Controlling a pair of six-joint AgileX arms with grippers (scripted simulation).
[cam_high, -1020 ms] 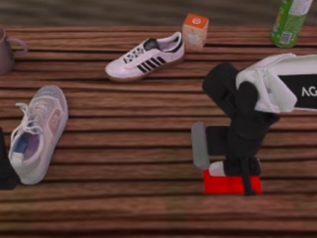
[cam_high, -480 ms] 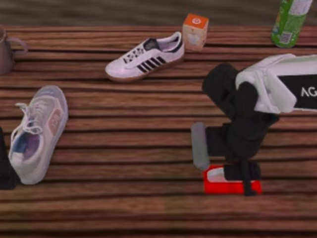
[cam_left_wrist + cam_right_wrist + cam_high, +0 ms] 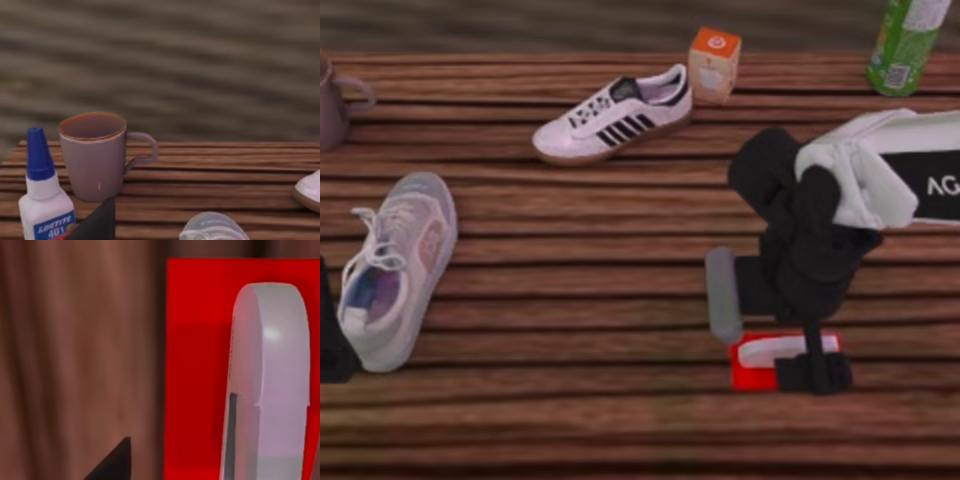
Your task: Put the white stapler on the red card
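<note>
Our right gripper (image 3: 812,362), jaws' state indiscernible, hovers at the small elongated white stapler (image 3: 782,347) lying lengthwise on the flat bright red card (image 3: 752,376); we should retreat straight upward, leaving it undisturbed.

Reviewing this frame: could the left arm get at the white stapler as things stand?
Probably not easily. The left gripper sits parked at the table's far left edge, while the white stapler lies on the red card on the right, with the right gripper directly over it.

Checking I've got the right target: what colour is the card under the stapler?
Plain bright red card, unmarked, beneath the white stapler; clearest in the right wrist view.
</note>
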